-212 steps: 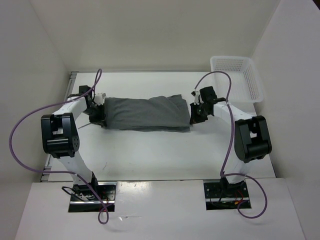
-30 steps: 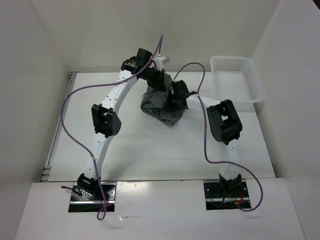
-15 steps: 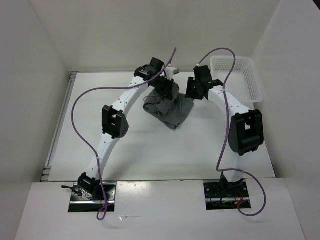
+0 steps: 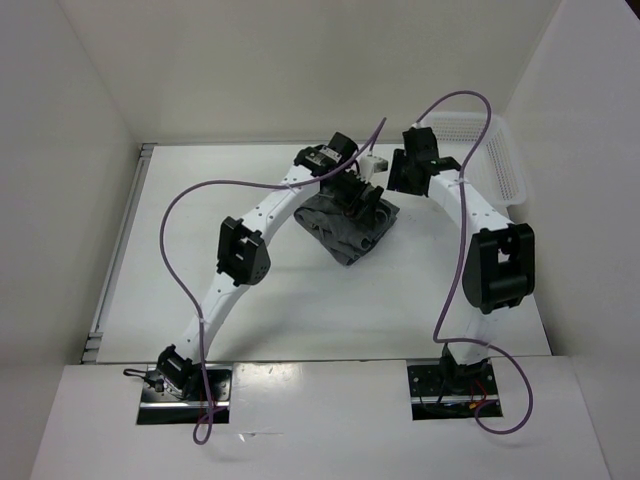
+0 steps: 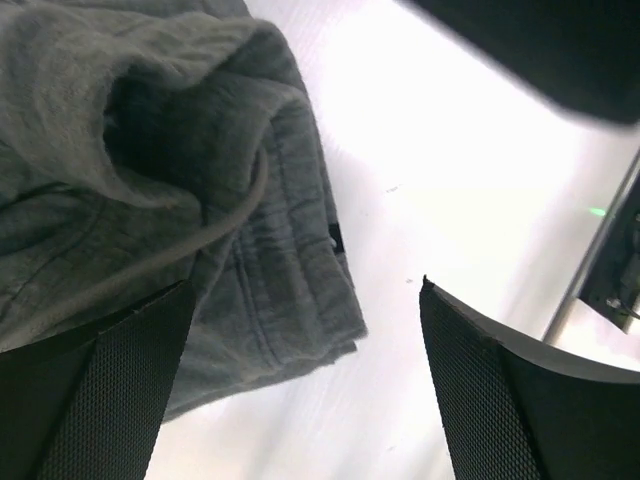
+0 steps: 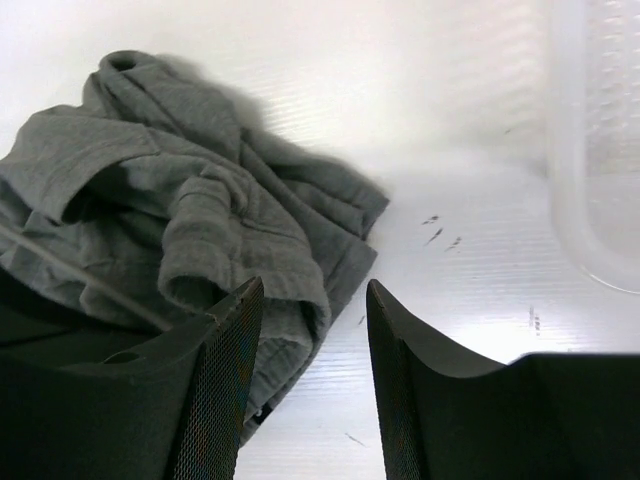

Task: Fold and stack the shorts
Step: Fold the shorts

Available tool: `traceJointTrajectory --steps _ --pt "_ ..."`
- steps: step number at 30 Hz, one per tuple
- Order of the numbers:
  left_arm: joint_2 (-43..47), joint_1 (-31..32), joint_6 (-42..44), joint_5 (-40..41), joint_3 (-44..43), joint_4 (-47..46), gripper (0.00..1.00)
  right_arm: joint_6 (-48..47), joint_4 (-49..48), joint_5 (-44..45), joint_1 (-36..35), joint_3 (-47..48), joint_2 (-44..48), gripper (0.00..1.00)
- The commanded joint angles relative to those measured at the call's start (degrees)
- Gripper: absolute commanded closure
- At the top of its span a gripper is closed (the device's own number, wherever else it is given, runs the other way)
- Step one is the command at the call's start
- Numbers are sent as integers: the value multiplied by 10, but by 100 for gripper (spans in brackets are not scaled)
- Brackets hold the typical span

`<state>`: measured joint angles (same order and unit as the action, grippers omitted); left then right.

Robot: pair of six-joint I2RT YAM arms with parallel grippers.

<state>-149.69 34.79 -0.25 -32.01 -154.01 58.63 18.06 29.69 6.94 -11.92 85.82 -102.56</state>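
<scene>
The grey shorts point(image 4: 345, 232) lie bunched in a loose, rumpled heap on the white surface point(image 4: 300, 300), in its far half and a little right of centre. They are not folded flat. Layers of fabric roll over one another, and a folded edge point(image 5: 205, 243) trails across the cloth in the left wrist view.

The left arm arches out from its base and reaches over the heap, and the left fingers point(image 4: 365, 203) hang right above the far right part of the cloth. In the left wrist view these fingers point(image 5: 110, 400) stand wide apart with nothing gripped between them (the shorts show in the gap, lying below, along with bare surface to the right of the hem).

The right fingers point(image 4: 400, 182) are just beyond the heap's far right corner, between the shorts and the white mesh basket point(image 4: 510, 172), and are apart from both. In the right wrist view these fingers point(image 6: 215, 390) are parted by a narrower gap and hold nothing. The edge of the shorts and bare surface show between them. The basket's point(image 6: 590, 150) translucent wall stands at the right of that view, well clear of the cloth.

A purple cable point(image 4: 165, 260) loops from each arm down toward its base.
</scene>
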Motion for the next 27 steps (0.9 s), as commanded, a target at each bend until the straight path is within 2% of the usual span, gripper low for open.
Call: traceJointTrajectory --steps 1,6,9,13,14,16,18,20,22,23,24,26,27 --pt "54 -1 3 -31 -12 26 1 -13 3 51 5 22 52 49" --pt "122 -22 3 -76 -12 43 1 -18 -11 16 10 -10 81 49" --pt "158 -28 3 -76 -43 43 1 -11 -25 -3 10 -27 81 49" --pt "184 -47 3 24 -50 41 1 -30 -57 -96 10 -27 81 49" --pt "184 -58 3 86 -38 35 1 -30 -62 -126 10 -27 81 51" --pt "177 -102 3 122 12 23 1 -30 -68 -143 4 -22 75 56" --pt "177 -135 3 128 50 -3 5 -36 -75 -173 -2 -21 75 60" --pt "178 -165 3 128 125 -31 15 -47 -75 -188 -30 -29 75 60" --pt "188 -165 3 145 179 -84 20 -53 -81 -188 -54 -37 69 60" --pt "206 -165 3 154 241 -105 22 -53 -88 -188 -77 -45 58 54" --pt "217 -158 3 170 275 -157 22 -47 -95 -182 -88 -45 51 51" --pt "234 -153 3 186 331 -200 19 -39 -111 -170 -96 -50 30 45" --pt "234 -153 3 193 354 -218 9 -39 -111 -160 -102 -50 21 41"
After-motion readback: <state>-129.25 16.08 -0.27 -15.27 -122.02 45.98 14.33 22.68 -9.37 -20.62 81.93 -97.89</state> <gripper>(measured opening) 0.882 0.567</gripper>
